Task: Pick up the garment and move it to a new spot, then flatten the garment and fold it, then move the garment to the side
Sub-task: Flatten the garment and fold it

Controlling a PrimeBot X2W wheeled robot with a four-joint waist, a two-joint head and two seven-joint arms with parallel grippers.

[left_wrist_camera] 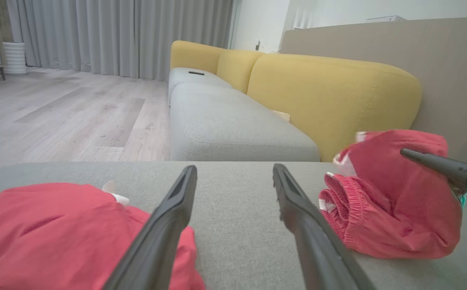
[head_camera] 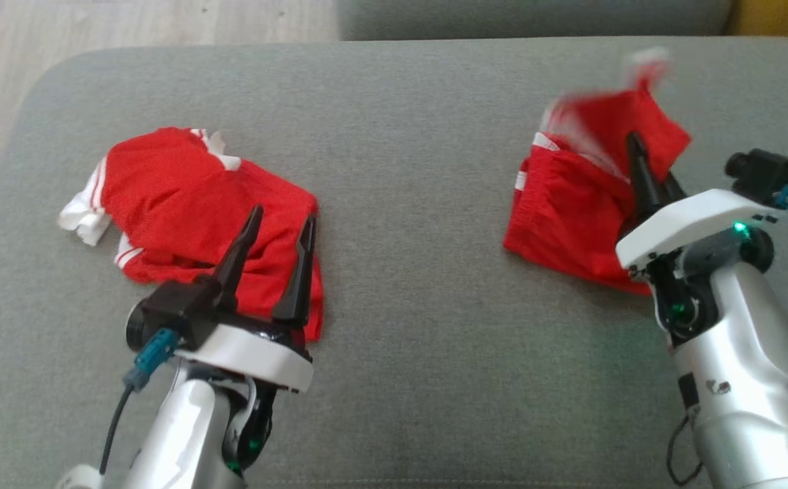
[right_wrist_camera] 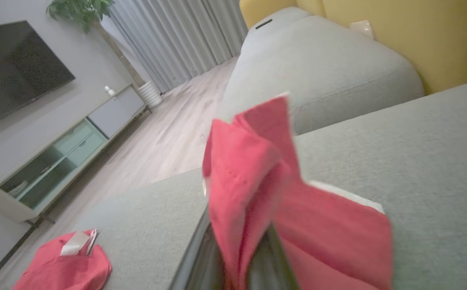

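Garment, red with white trim, lies on the right part of the grey cushion. Your right gripper has its fingers clamped together on the cloth, with one blurred corner raised off the cushion. Your left gripper hangs with fingers spread apart over a second red garment on the cushion's left part.

A home living room is shown. A long sofa with yellow backrests and grey seat cushions is seen, and full-length grey curtains are hung down to a pale wood-look floor. A dark television is mounted on the wall above a low cabinet, and a leafy potted plant is placed at the cabinet's far end.
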